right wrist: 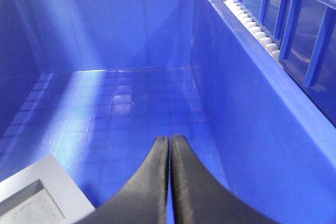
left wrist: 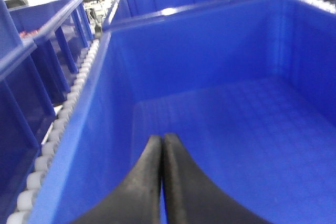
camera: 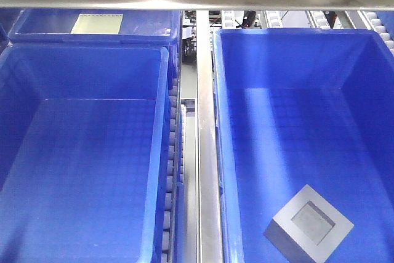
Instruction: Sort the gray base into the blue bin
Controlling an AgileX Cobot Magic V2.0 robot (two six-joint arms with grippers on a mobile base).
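The right gripper [right wrist: 169, 145] is pinched tight above the open blue bin [camera: 225, 121]; the gray base [camera: 309, 225] lies inside it. The left gripper [left wrist: 161, 142] is pinched tight too.

Open grid floor around the gray base [camera: 309, 223] in the blue bin [camera: 295, 38], walls well apart.

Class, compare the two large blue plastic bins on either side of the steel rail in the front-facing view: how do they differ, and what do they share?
The right blue bin holds a matte gray base with a square recess near its front; the left blue bin shows nothing on the floor that is in view. The left bin has a labelled blue crate directly behind it; the right bin does not. Both share bright-blue sloping walls and waffle-grid floors.
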